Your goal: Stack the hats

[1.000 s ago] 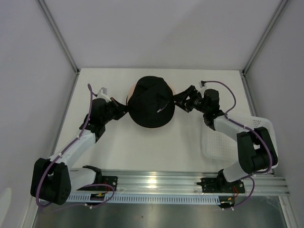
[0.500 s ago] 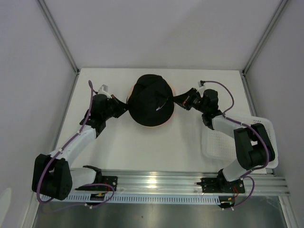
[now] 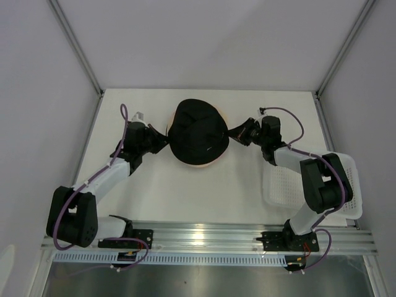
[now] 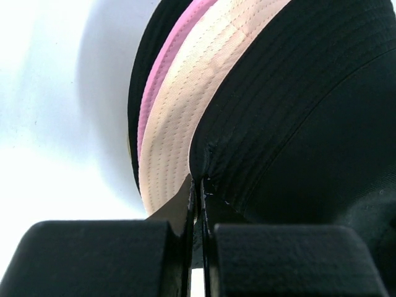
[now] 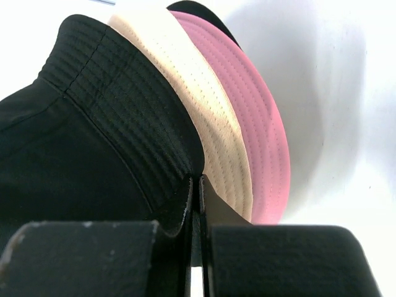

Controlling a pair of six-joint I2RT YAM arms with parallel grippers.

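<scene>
Left fingers [image 4: 99,260] stayed shut; with right fingers [image 5: 86,260] clamped on black hat [image 3: 197,131] brim edges; basket [image 3: 281,182] well apart

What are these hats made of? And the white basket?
The black hat, beige hat and pink hat look like soft woven cloth, probably cotton: matte, with rows of stitching round the brims. The white basket looks like hard plastic mesh, full of tiny holes.

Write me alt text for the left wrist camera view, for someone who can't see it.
The left pincer is shut on the brim of the top black hat, seen close up from the side. Beneath it show the brims of a beige hat, a pink hat and a bottom black hat, stacked on the white table.
</scene>
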